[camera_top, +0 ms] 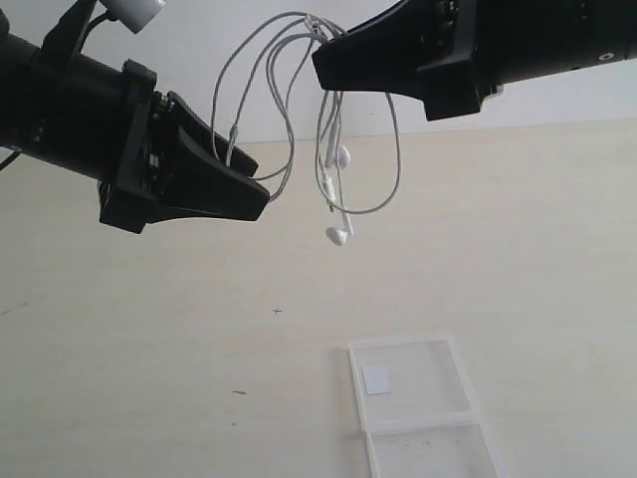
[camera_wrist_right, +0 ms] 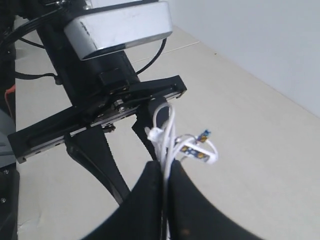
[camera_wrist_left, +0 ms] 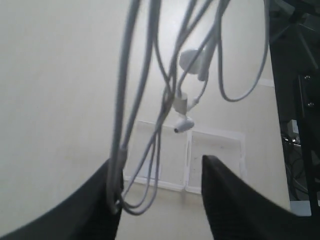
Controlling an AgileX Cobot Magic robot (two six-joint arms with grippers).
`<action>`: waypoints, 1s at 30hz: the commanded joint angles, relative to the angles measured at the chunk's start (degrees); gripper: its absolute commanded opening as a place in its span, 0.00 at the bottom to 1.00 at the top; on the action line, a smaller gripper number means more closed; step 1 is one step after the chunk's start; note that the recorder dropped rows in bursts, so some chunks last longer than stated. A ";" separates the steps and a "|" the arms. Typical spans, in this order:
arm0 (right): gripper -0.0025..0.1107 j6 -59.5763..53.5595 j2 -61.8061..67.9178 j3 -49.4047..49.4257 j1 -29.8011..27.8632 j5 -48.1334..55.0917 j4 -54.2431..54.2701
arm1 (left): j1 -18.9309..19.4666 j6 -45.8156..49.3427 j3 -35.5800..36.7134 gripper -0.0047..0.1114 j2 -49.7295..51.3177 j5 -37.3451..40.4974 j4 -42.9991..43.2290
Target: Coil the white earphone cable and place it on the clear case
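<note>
The white earphone cable (camera_top: 293, 149) hangs in several loops in the air between my two grippers, its earbuds (camera_top: 339, 236) dangling lowest. My right gripper (camera_top: 320, 62) is shut on the top of the bundle; in the right wrist view the white cable (camera_wrist_right: 167, 130) is pinched between its jaws (camera_wrist_right: 165, 167). My left gripper (camera_top: 254, 184) is open, and loops of the cable (camera_wrist_left: 122, 125) hang over one fingertip (camera_wrist_left: 112, 200) in the left wrist view. Below and to the right, the clear case (camera_top: 423, 373) lies open and flat on the table with its white sticker (camera_top: 376, 378) in the far half.
The cream table (camera_top: 149, 329) stretches under both arms, with a white wall behind. The left arm's body (camera_wrist_right: 100, 110) fills much of the right wrist view. The case (camera_wrist_left: 215, 155) shows beyond the left gripper's jaws.
</note>
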 commanded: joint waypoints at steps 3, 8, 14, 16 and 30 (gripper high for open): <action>0.02 0.29 -0.48 -0.40 -0.12 -2.91 0.83 | -0.06 -1.04 0.10 0.46 -0.58 0.12 -1.00; 0.02 3.04 -0.48 -0.40 -0.12 -5.02 -0.12 | 0.05 -2.47 0.10 0.46 -3.14 -1.89 0.28; 0.02 5.77 -0.48 -0.40 -0.12 -6.85 -2.60 | 0.05 -8.90 0.10 0.61 -5.87 -4.06 4.47; 0.02 6.24 -0.48 -0.40 -0.12 -6.93 -2.60 | 0.05 -9.01 0.10 0.62 -5.97 -3.91 3.94; 0.02 8.12 -0.37 2.29 -0.12 -7.01 -5.62 | 0.05 -17.64 -0.02 0.90 -5.97 -10.01 1.99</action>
